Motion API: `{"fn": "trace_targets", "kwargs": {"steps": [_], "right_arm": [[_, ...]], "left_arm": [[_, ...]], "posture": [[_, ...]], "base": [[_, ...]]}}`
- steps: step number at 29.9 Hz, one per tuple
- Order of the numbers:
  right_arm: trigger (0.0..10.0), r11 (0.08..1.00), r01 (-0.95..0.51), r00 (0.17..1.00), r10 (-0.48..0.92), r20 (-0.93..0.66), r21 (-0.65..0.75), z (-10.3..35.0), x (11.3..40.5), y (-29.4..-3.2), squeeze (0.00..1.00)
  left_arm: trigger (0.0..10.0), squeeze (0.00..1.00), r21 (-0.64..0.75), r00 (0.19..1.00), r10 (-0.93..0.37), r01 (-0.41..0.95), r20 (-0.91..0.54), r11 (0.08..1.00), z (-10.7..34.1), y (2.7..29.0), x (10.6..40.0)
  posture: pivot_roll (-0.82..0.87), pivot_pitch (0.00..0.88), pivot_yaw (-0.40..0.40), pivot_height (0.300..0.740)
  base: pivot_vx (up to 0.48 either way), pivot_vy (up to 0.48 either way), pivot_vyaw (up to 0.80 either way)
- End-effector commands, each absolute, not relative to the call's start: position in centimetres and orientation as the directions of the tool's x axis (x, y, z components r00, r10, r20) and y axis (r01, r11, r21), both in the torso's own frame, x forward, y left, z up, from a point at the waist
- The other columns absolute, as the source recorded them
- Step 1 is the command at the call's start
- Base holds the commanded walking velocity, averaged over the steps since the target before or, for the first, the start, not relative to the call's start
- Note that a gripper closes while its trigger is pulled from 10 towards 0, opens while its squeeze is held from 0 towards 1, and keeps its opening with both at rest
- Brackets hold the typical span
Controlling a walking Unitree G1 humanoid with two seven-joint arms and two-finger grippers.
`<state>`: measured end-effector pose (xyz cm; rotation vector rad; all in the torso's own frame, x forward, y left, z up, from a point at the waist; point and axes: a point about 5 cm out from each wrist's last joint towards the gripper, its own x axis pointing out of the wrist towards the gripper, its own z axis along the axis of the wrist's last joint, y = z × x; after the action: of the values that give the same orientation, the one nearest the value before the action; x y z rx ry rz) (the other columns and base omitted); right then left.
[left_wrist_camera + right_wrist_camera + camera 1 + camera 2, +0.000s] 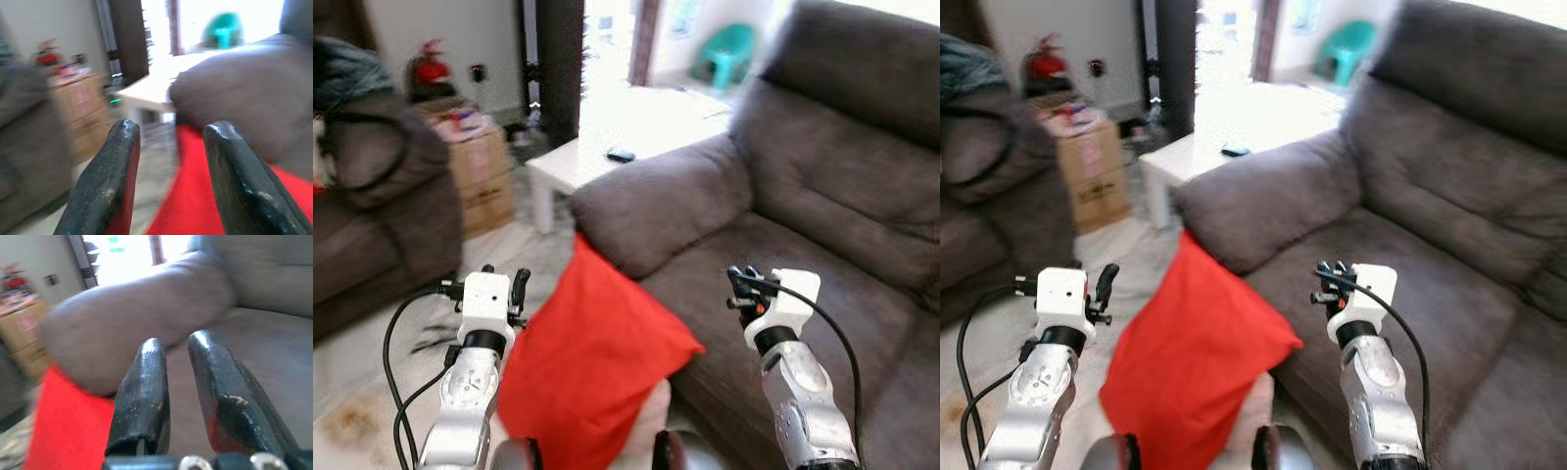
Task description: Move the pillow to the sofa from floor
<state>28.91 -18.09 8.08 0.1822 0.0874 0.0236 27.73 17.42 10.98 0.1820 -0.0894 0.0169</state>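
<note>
A red pillow (592, 362) stands tilted on one corner between my two arms, against the front of the grey sofa (862, 294), just below its armrest (656, 211). Its lower edge is hidden behind my body. My left gripper (504, 279) is raised beside the pillow's left edge. It is open, with nothing between its fingers (122, 161), and the pillow (195, 205) lies just beyond them. Over the sofa seat my right gripper (742, 284) hovers to the right of the pillow. It is open with only a narrow gap between its fingers (146, 382), and it holds nothing.
A white low table (607, 147) with a small dark object (621, 155) stands beyond the armrest. A cardboard box (480, 171) and a second dark sofa (372, 215) are at the left. Pale floor runs between them. Black cables (396, 362) trail from my left arm.
</note>
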Motion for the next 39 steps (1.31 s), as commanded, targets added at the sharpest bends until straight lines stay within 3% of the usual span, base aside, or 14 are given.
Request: {"fn": "trace_targets", "kwargs": {"steps": [1, 13, 17, 39], "right_arm": [[10.0, 0.984, -0.007, 0.997, 0.020, -0.071, 0.176, 8.4, 29.1, -18.3, 0.00], [10.0, 0.984, -0.107, 0.993, 0.114, -0.042, 0.143, 8.7, 28.9, -17.1, 0.00], [10.0, 0.983, -0.105, 0.993, 0.113, -0.041, 0.154, 8.7, 28.9, -17.1, 0.00], [10.0, 0.980, -0.104, 0.993, 0.113, -0.041, 0.169, 8.7, 28.9, -17.2, 0.00]], "left_arm": [[10.0, 0.00, 0.174, 0.997, 0.009, -0.022, 0.072, 0.985, 10.7, 17.5, 27.6], [10.0, 0.00, 0.183, 0.995, 0.044, -0.061, 0.094, 0.981, 11.0, 17.9, 27.6], [10.0, 0.00, 0.182, 0.994, 0.054, -0.071, 0.100, 0.981, 11.1, 18.0, 27.6], [10.0, 0.00, 0.182, 0.993, 0.062, -0.079, 0.096, 0.980, 11.0, 18.1, 27.6]], "posture": [[0.04, 0.000, -0.113, 0.609], [0.04, 0.000, -0.113, 0.609], [0.04, 0.000, -0.113, 0.609], [0.04, 0.000, -0.115, 0.609]], "base": [[0.000, 0.000, 0.00], [0.000, 0.000, 0.07], [0.000, 0.000, 0.80], [0.000, 0.000, 0.00]]}}
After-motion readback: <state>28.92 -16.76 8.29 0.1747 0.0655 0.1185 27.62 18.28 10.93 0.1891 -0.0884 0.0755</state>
